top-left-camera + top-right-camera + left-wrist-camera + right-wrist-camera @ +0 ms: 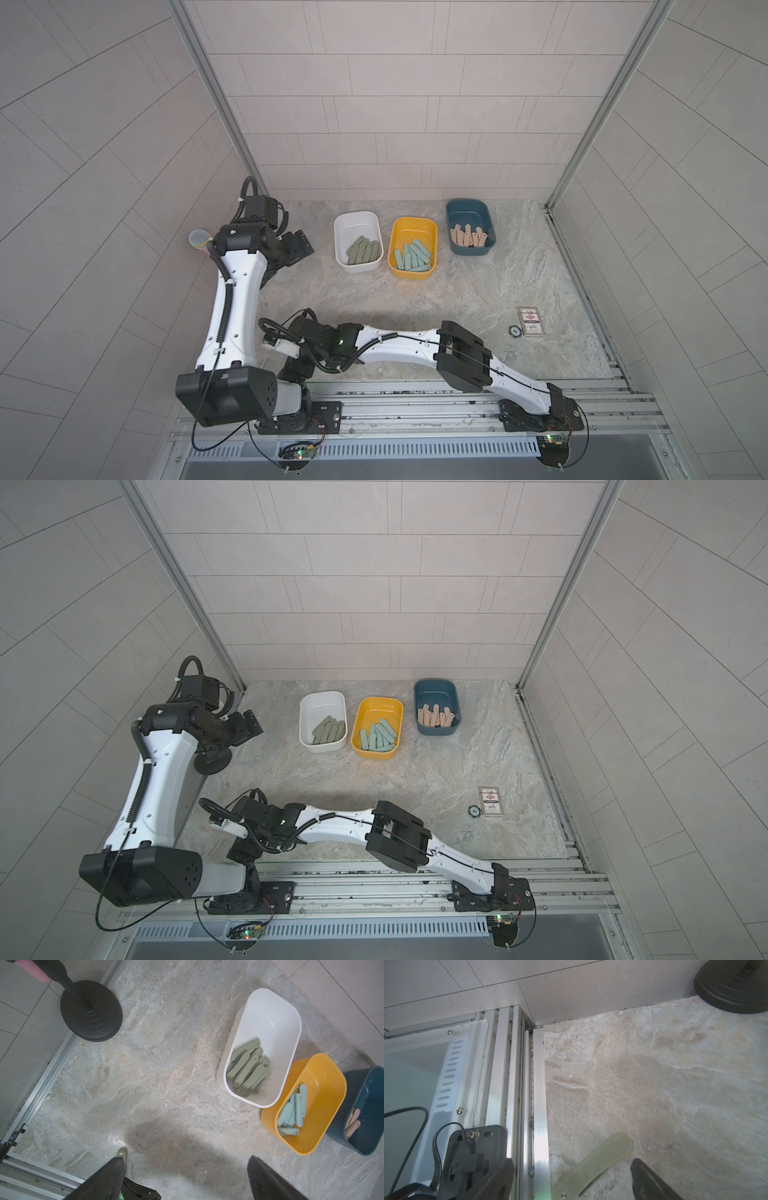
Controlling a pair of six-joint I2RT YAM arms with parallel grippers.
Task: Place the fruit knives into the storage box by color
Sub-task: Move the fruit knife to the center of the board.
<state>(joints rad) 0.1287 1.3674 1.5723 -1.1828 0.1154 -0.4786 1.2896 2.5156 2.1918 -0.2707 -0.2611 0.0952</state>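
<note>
Stone-look tabletop (166,1084) under left hand (186,1157): mottled, faint sheen. Ahead of that hand, white box (270,1022), yellow box (324,1095), blue box (353,1095): smooth glossy plastic. Inside, olive knives (247,1070): matt. Between right hand (571,1159) fingers (650,1180), knife (593,1165): smooth pale-green plastic, slightly translucent, shiny metal rivet (563,1195). Beside it, rail (539,1084): brushed aluminium. Fingers: matt black.

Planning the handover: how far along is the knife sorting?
Nearly done. Green knives sit in the white box, teal knives in the yellow box, pink knives in the blue box. In hand: the only loose knife seen, green, lies between the right end effector's open fingers, ungripped. Remaining: grip it and drop it in the white box. The left end effector is open, empty.
</note>
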